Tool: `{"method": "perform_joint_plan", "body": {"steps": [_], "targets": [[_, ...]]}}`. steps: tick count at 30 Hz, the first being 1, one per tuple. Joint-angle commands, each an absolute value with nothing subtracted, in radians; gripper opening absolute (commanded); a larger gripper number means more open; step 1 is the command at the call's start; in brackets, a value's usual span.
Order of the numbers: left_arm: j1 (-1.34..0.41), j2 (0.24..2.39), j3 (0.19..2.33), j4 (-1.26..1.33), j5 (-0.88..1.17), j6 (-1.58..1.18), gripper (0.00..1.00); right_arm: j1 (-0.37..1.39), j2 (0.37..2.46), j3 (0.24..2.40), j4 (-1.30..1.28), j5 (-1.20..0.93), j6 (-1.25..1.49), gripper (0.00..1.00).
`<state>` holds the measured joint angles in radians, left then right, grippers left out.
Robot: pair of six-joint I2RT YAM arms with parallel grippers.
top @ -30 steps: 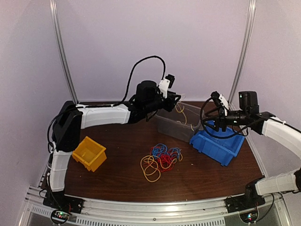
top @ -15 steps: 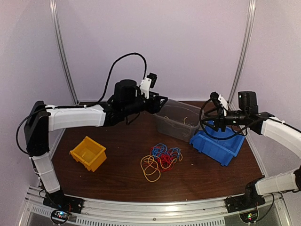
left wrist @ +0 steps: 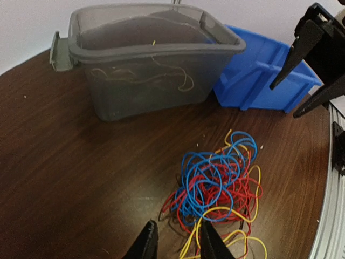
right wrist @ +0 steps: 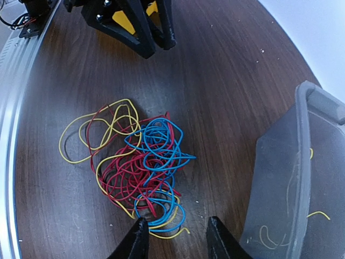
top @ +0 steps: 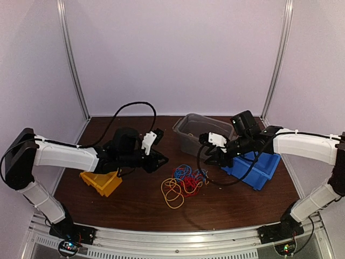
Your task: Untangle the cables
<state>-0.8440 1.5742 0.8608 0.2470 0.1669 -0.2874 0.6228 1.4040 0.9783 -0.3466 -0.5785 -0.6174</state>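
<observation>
The cables (top: pixel 184 181) lie as a tangled pile of blue, red and yellow wires on the brown table, with yellow loops spreading to the front left. They also show in the left wrist view (left wrist: pixel 218 189) and in the right wrist view (right wrist: pixel 137 162). My left gripper (top: pixel 160 160) is open and empty, low over the table just left of the pile; its tips (left wrist: pixel 178 244) are in the air, short of the pile. My right gripper (top: pixel 211 159) is open and empty just right of the pile; its tips (right wrist: pixel 175 237) are above the table, clear of the pile.
A yellow bin (top: pixel 102 181) sits at the front left under the left arm. A grey translucent tub (top: pixel 190 136) holding a few yellow wires stands behind the pile. A blue bin (top: pixel 252 168) lies to the right under the right arm.
Both arms have swung down from near the tub to the table. The left gripper came forward to the pile's left side, the right gripper moved left to its right side.
</observation>
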Motion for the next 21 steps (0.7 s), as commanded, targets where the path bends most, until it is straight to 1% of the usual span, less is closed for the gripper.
{"method": "perform_joint_plan", "body": {"steps": [1, 4, 6, 7, 9, 10, 11, 15, 17, 21], "targets": [[-0.843, 1.514, 0.768, 0.221, 0.245, -0.317, 0.25, 0.707, 1.492, 1.007, -0.335, -0.486, -0.663, 0.35], [-0.844, 1.513, 0.724, 0.202, 0.264, -0.340, 0.20, 0.758, 1.564, 1.011, -0.302, -0.473, -0.664, 0.32], [-0.844, 1.531, 0.718, 0.180, 0.268, -0.363, 0.22, 0.773, 1.616, 1.038, -0.302, -0.505, -0.640, 0.31], [-0.844, 1.543, 0.718, 0.169, 0.257, -0.380, 0.25, 0.781, 1.638, 1.050, -0.304, -0.518, -0.633, 0.31], [-0.843, 1.572, 0.718, 0.152, 0.221, -0.418, 0.37, 0.803, 1.671, 1.061, -0.295, -0.516, -0.622, 0.31], [-0.843, 1.584, 0.715, 0.149, 0.206, -0.435, 0.41, 0.814, 1.684, 1.059, -0.289, -0.507, -0.621, 0.31], [-0.844, 1.590, 0.706, 0.160, 0.213, -0.439, 0.42, 0.824, 1.693, 1.056, -0.283, -0.493, -0.619, 0.31], [-0.844, 1.589, 0.647, 0.276, 0.307, -0.449, 0.45, 0.836, 1.716, 1.033, -0.267, -0.466, -0.609, 0.31], [-0.844, 1.599, 0.630, 0.310, 0.316, -0.460, 0.45, 0.836, 1.712, 1.017, -0.254, -0.458, -0.605, 0.32], [-0.844, 1.650, 0.618, 0.384, 0.374, -0.483, 0.39, 0.836, 1.715, 1.013, -0.238, -0.461, -0.594, 0.33]]}}
